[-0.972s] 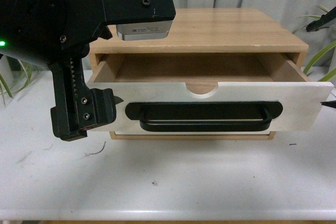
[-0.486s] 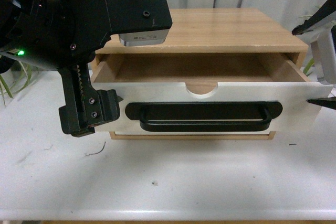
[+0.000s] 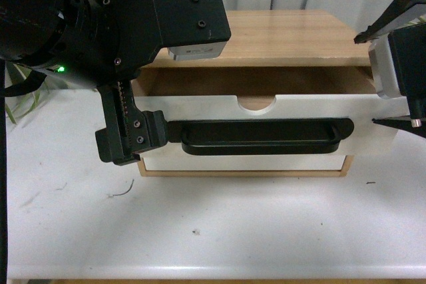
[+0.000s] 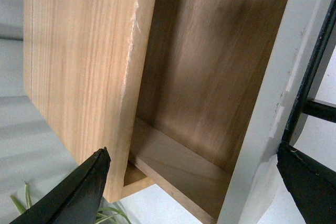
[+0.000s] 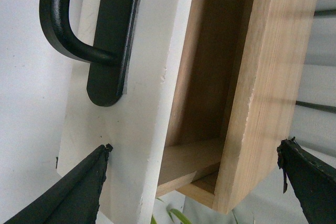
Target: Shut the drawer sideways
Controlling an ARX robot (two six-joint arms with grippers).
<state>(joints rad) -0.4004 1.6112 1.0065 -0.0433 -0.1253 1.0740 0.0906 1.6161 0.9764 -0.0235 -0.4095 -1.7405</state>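
Front view, drawer (image 3: pixel 256 161) further in vs. before

Open worktop (image 3: pixel 233 231) lies before the drawer (image 3: pixel 266 154). The left gripper (image 4: pixel 194 187) crowds its left end, the right gripper (image 5: pixel 193 148) its right. A gap separates the drawer front from the cabinet (image 3: pixel 286 31).

Even, soft indoor light; front view sharp, wrist views slightly blurred close up.

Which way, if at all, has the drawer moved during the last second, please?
Yes. The drawer has slid back into the wooden cabinet: the dark opening beneath the cabinet's top is narrower in the front view.
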